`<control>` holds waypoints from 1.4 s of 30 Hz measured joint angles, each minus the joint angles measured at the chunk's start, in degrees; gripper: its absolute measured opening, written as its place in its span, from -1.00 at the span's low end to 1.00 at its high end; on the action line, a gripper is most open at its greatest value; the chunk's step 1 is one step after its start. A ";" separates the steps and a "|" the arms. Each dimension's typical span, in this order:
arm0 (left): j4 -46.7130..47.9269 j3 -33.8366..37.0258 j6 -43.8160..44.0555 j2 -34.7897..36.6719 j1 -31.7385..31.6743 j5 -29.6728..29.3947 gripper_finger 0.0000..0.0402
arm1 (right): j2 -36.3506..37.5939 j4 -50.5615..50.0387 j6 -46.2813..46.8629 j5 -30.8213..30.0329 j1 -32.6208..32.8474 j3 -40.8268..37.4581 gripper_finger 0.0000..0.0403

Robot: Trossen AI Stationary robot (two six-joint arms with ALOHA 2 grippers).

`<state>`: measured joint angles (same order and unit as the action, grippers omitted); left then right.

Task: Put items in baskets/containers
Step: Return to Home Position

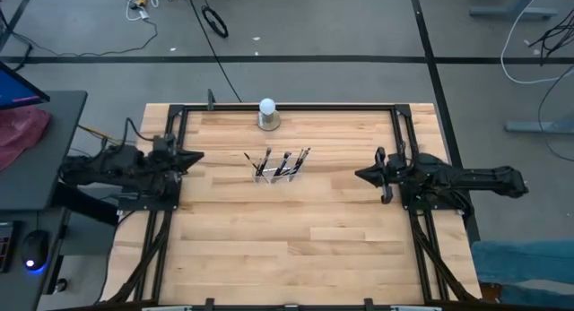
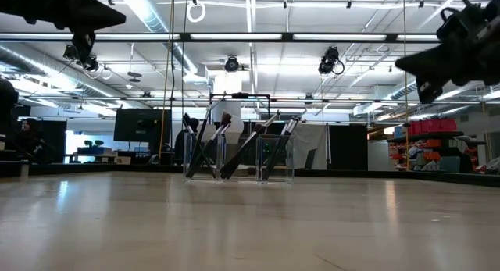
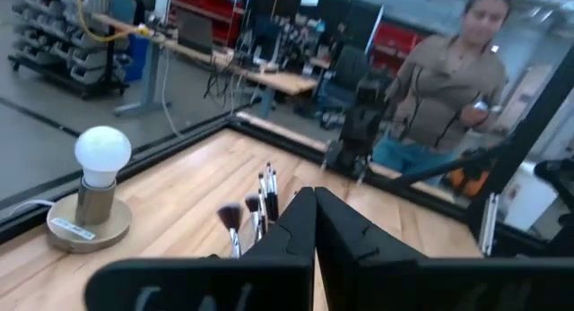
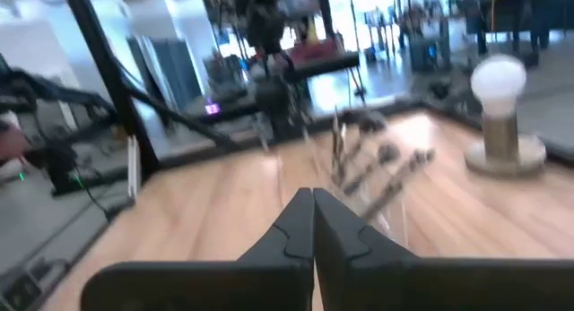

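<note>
A small clear plastic holder (image 1: 278,174) stands near the table's middle, toward the far edge. Several thin dark-handled makeup brushes (image 1: 285,161) stand in it, leaning, bristle tips up; in the low view the holder (image 2: 238,158) shows with brushes (image 2: 250,146) slanting inside. My left gripper (image 1: 199,156) hovers shut by the table's left edge, high above the wood, with its fingers (image 3: 314,223) pointed at the holder. My right gripper (image 1: 359,175) hovers shut near the right edge, also facing the holder (image 4: 377,181). Neither touches anything.
A white light bulb on a grey round base (image 1: 267,115) stands by the far edge, behind the holder. A black frame (image 1: 287,106) runs along the table's sides. A person (image 3: 453,87) stands beyond the right side of the table. Bare wood (image 1: 287,248) lies toward the near edge.
</note>
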<state>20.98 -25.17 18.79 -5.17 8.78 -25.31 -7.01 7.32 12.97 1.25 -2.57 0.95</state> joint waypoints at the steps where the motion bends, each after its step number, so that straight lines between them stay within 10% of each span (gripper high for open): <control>1: 0.13 0.58 -0.26 1.51 0.02 0.03 -0.98 | -0.02 -1.45 0.01 -0.21 0.02 0.00 -0.99; 11: 1.23 5.70 -4.62 5.01 0.02 2.51 -0.99 | -0.37 -6.39 1.77 -0.35 0.02 0.00 -0.92; 24: -33.69 24.70 -10.32 4.92 0.02 16.60 -0.99 | -0.39 -6.48 1.99 -0.32 0.02 0.00 -0.91; 42: -25.31 24.70 -14.95 4.44 -3.44 19.66 -0.98 | -0.39 -6.54 1.96 -0.34 0.02 0.00 -0.91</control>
<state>-4.34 -0.47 3.84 -0.73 5.34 -5.65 -7.40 0.78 14.94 0.91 -2.55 0.95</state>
